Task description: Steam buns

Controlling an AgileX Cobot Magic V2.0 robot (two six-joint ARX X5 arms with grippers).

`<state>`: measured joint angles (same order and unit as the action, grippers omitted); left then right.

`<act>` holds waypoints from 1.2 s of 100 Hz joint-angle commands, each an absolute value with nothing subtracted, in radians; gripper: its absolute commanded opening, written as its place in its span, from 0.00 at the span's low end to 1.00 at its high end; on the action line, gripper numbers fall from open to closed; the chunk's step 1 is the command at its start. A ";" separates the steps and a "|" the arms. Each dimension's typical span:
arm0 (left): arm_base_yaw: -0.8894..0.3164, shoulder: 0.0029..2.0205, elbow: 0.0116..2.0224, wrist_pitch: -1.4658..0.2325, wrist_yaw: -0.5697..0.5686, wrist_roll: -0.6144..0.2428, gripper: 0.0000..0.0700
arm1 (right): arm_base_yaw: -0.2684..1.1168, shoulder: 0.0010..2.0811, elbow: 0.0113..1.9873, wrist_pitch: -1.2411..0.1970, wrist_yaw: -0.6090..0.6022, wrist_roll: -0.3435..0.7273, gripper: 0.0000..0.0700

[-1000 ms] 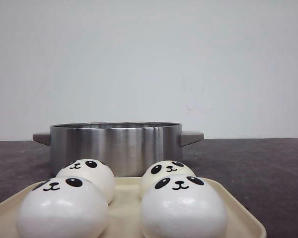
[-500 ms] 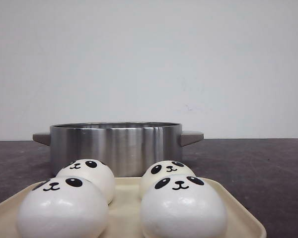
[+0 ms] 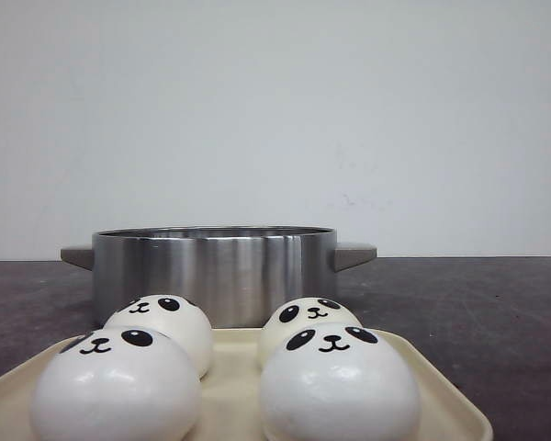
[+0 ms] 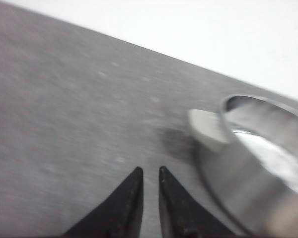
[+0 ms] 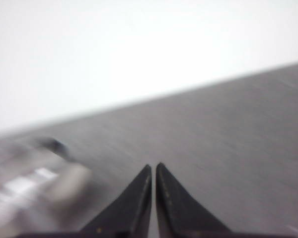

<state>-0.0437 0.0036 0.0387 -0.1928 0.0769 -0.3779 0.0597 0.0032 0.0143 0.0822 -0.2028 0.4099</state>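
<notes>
Several white panda-faced buns sit on a beige tray (image 3: 234, 390) at the near edge of the front view. The front-left bun (image 3: 115, 386) and front-right bun (image 3: 338, 386) are closest, with two more buns (image 3: 165, 323) (image 3: 305, 323) behind them. Neither gripper shows in the front view. In the left wrist view, my left gripper (image 4: 150, 171) hangs over bare tabletop beside the steel pot (image 4: 258, 163), its jaws nearly together and empty. My right gripper (image 5: 153, 166) is shut on nothing over bare tabletop, and the view is blurred.
A wide steel pot (image 3: 213, 274) with grey side handles (image 3: 354, 254) stands just behind the tray, its inside hidden from the front. The dark grey table (image 3: 477, 312) stretches to both sides. A blurred grey handle (image 5: 64, 183) lies beside my right gripper.
</notes>
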 commanded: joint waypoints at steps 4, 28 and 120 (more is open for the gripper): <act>-0.044 0.003 0.084 -0.214 0.161 -0.463 0.02 | 0.063 0.004 0.038 0.164 -0.325 0.562 0.01; -0.044 0.087 0.368 -0.329 0.306 -0.504 0.02 | 0.063 0.072 0.418 -0.151 -0.365 0.444 0.00; -0.250 0.715 1.301 -0.856 0.419 -0.211 1.00 | 0.064 0.536 1.087 -0.663 -0.491 0.288 1.00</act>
